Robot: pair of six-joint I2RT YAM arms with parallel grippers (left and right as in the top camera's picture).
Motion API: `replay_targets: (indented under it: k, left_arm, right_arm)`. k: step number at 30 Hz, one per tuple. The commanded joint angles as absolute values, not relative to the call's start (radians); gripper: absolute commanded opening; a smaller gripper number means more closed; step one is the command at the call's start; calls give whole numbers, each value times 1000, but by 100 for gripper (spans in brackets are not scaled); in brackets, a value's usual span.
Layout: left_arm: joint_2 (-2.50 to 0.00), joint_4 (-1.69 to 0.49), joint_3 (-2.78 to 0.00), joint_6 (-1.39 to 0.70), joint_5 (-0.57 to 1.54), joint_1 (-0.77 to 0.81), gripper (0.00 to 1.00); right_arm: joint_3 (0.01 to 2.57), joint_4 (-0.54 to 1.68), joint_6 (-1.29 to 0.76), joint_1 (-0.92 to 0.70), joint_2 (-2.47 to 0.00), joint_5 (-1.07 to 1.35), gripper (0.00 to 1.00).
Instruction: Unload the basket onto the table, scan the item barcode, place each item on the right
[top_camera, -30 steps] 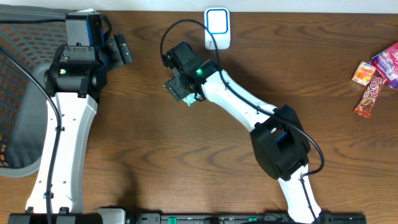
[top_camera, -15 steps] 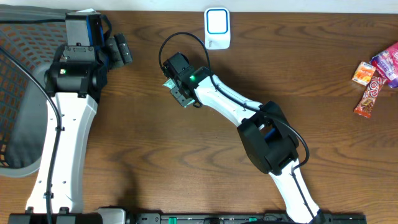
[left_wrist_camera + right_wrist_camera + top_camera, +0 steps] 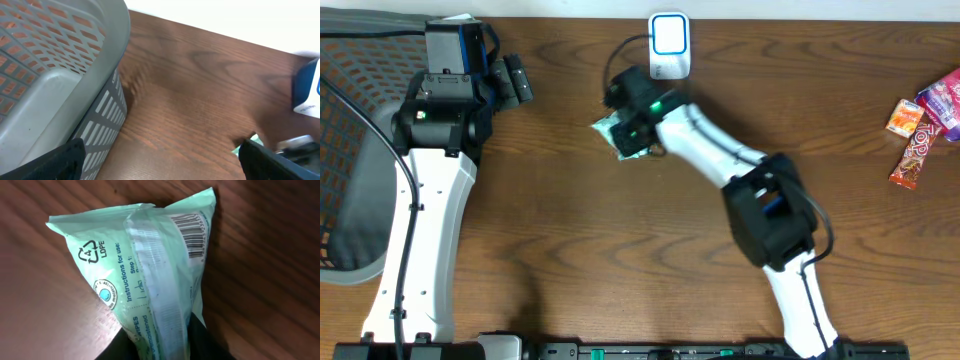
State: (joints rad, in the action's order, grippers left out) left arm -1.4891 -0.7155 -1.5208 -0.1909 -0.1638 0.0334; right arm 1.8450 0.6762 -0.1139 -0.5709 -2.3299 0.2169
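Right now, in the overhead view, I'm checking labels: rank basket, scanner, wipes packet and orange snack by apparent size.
1. basket, though cropped
2. scanner
3. wipes packet, partly hidden, so unsure against scanner
4. orange snack

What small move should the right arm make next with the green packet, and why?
Probably carry the wipes packet toward the scanner, barcode facing it: the right gripper has its jaws pinched on its end, and it sits short of the scanner.
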Motion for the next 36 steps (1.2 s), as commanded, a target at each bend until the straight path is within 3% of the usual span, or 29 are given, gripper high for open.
replay_targets:
  k: [1, 3, 9, 10, 11, 12, 24, 30, 36]
  left_arm:
    - [-1496, -718, -1522, -204, -176, 28, 98]
    - [-1496, -718, -1522, -204, -176, 28, 98]
    - [-1496, -718, -1522, -204, -176, 28, 98]
    - [-1496, -718, -1522, -204, -176, 28, 98]
    - [-1496, -718, -1522, -204, -176, 28, 98]
    - [-1496, -718, -1522, -204, -176, 28, 98]
    - [-1496, -718, -1522, -204, -176, 28, 98]
    - [-1496, -718, -1522, -204, -176, 28, 98]
    - [-1496, -718, -1522, -204, -176, 28, 98]
  right_arm:
    - [1845, 691, -191, -443, -2304, 684, 18]
    - [1843, 712, -191, -376, -2311, 836, 21]
    - [1805, 799, -191, -258, -2323, 968, 28]
    - [1792, 802, -191, -242, -2323, 978, 33]
    - [1782, 806, -194, -226, -2323, 986, 45]
    - [1776, 810, -199, -212, -2323, 991, 47]
    - [1781, 864, -208, -130, -2275, 796, 51]
    - [1821, 856, -213, -232, -2183, 490, 51]
    - [1821, 756, -289, -421, -2169, 203, 43]
